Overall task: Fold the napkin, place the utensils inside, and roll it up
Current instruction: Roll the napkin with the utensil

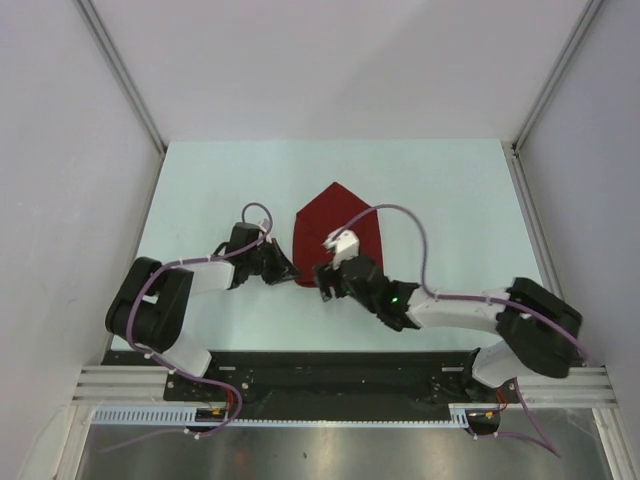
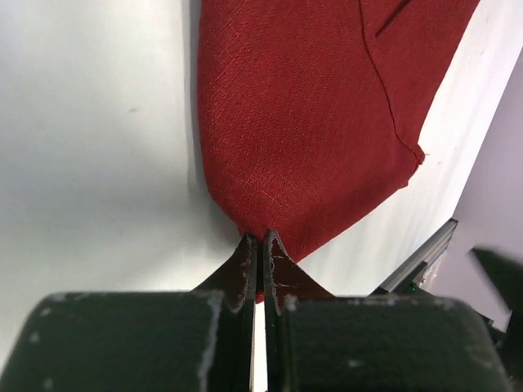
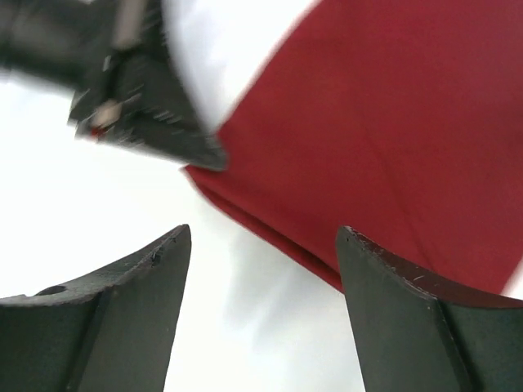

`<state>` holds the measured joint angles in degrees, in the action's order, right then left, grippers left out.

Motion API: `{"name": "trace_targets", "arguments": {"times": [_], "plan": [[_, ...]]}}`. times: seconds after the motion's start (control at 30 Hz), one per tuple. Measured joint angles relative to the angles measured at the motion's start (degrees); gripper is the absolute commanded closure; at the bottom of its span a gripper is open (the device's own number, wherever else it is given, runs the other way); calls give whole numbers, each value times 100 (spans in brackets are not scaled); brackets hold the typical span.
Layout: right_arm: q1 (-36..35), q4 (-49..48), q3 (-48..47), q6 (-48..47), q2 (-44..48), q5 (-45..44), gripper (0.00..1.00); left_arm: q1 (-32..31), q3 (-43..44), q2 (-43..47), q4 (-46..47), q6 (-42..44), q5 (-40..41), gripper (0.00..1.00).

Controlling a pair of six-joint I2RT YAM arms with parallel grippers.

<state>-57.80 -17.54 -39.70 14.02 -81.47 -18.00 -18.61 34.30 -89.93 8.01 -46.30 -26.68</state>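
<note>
**A:** Where's the napkin [image 1: 338,232]?

**B:** Mid-surface [image 1: 220,190], folded, its point toward 12 o'clock.

**A:** And the hands?

**B:** The left hand [image 2: 260,245] is clenched on its 7 o'clock corner. The right hand [image 3: 261,233] is spread wide and empty at the 6 o'clock edge.

**A:** Anything in the way?

**B:** A purple cable [image 1: 400,212] arcs over the cloth's 3 o'clock side.

The napkin [image 1: 325,215] lies near the middle of the tabletop [image 1: 450,200], one corner pointing to the far side. The left end effector [image 1: 288,270] touches its near-left corner. The right end effector [image 1: 325,280] is just right of it, at the napkin's near edge.
</note>
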Motion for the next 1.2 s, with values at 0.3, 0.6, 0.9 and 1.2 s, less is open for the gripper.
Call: {"name": "trace_targets", "arguments": {"times": [0.3, 0.6, 0.9, 1.2], "plan": [[-1436, -704, -859, -1888, -2085, -1311, 24, 168, 96, -96, -271, 59, -229, 100], [-1687, -1692, -1113, -2942, -3101, -2210, 24, 247, 96, -96, -332, 140, -361, 100], [-1537, -2343, -1362, -3429, -3626, -3023, 26, 345, 105, -111, -400, 188, -487, 100], [-1248, -2271, -1091, -3364, -3442, -3084, 34, 616, 107, -103, -533, 291, -573, 100]]}}
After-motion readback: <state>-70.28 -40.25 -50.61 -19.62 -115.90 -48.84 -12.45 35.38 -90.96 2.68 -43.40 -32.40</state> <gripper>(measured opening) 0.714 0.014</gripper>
